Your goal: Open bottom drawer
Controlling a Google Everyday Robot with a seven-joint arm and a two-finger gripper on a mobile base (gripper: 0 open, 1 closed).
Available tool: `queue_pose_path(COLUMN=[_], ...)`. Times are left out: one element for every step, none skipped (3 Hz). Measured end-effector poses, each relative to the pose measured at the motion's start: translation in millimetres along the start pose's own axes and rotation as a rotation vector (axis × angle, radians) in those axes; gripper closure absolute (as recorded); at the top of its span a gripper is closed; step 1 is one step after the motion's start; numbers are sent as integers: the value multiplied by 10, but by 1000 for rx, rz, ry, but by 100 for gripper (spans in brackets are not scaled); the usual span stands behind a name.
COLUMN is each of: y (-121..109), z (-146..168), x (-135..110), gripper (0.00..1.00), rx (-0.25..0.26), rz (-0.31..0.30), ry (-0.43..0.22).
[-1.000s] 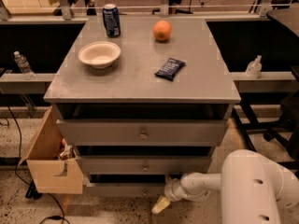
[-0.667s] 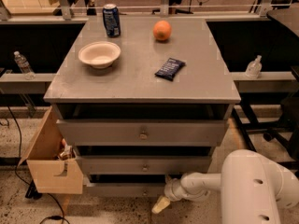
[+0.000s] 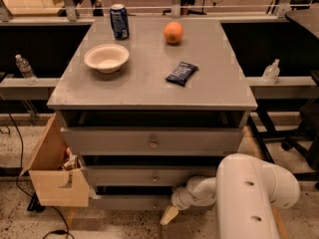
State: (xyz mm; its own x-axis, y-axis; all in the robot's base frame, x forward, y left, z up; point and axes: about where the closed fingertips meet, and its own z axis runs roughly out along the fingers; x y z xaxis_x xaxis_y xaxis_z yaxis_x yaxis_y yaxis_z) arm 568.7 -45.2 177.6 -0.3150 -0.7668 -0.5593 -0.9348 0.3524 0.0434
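Task thing: the bottom drawer (image 3: 130,202) is the slim grey front panel lowest on the grey three-drawer cabinet (image 3: 149,91), just above the floor. A dark gap runs along its top edge, and its right end is hidden behind the robot's wrist.
Gripper: the cream-tipped gripper (image 3: 168,216) hangs low at the right part of that panel, angled down and to the left, its tip near the speckled floor (image 3: 124,225).
Gripper state: cannot be told from this view.
Arm: the bulky white robot arm (image 3: 251,198) fills the lower right corner and covers the cabinet's lower right edge.
Other drawers: the mid-sized middle drawer front (image 3: 129,176) and the tall top drawer front (image 3: 109,141) each carry a small round knob. Both are set back under the overhanging top slab.
Left edge: an open brown cardboard box (image 3: 52,176) leans against the cabinet's left side, its front corner just beside the bottom panel's left end.
Open room: floor shows in front of the bottom panel, between box and gripper. A black cable (image 3: 20,183) trails on the floor left of the box.
On top: a white round bowl (image 3: 106,58), a blue drink can (image 3: 119,21), an orange fruit (image 3: 173,33) and a dark snack packet (image 3: 181,73) sit well apart, all inside the slab's edges.
Side ledges: a clear plastic bottle (image 3: 24,67) stands on the left, and a small clear bottle (image 3: 271,72) on the right.
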Motion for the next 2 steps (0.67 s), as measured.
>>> queue_pose_path(y=[9,115], z=[35,-61], x=[19,54], gripper=[0,0], rx=[-3,20], rz=[-9,-8], ry=[40,56])
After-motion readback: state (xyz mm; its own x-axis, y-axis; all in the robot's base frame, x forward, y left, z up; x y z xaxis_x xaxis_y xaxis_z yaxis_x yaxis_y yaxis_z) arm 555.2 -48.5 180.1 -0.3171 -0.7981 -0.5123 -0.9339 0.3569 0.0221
